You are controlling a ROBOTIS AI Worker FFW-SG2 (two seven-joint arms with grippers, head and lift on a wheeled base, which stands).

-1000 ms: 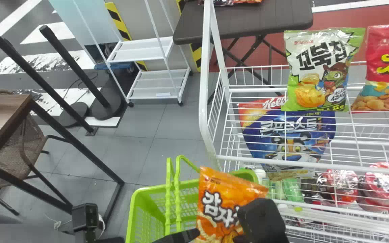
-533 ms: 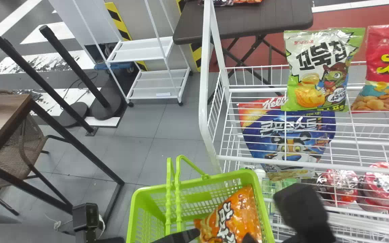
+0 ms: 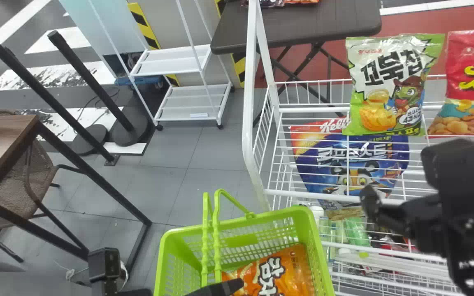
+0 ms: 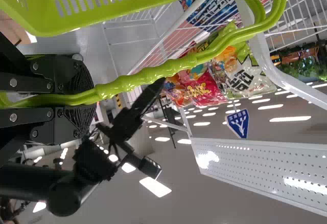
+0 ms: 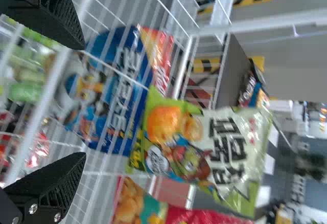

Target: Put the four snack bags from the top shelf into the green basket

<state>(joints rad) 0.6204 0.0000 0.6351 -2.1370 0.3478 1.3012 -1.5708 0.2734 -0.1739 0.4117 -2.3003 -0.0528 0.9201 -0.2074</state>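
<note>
Right jaws apart, lettered green bag (image 3: 391,84)

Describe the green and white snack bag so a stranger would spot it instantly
Find the white wire rack beside the green basket. On its top shelf stands the snack bag, left of a red bag. It alone shows a green cartoon character in a hat.

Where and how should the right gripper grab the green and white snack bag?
Probably pinch the green and white snack bag by its thin top edge, coming from above, one finger of the right gripper in front, one behind: it stands upright, that edge free.
</note>
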